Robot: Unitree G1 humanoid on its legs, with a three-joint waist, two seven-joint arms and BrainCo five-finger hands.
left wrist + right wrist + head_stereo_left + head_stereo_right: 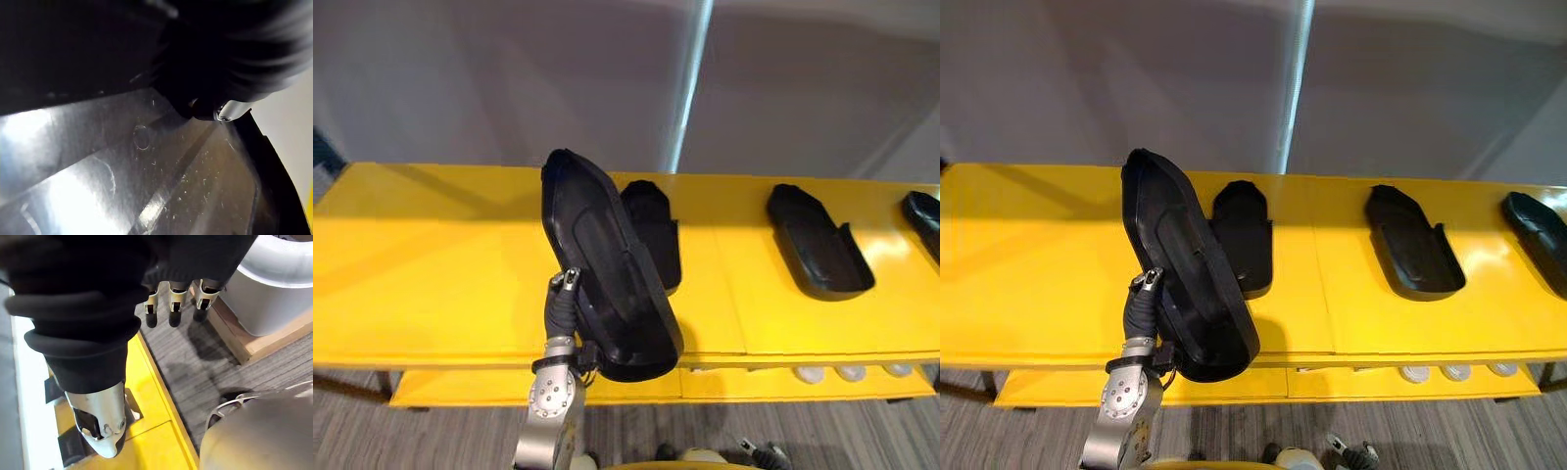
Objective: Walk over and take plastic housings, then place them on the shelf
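One glossy black oblong plastic housing (pixel 602 245) gripped by left robot hand (pixel 562 299); right robot hand (pixel 174 301) hangs with fingers straight.

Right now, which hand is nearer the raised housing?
Left. The left hand grips the raised housing above the shelf; the right hand hangs low over the floor, away from it.

Black plastic housings (pixel 818 240) (glossy sheen), yellow shelf (pixel 431 264), grey streaked floor (pixel 411 431).
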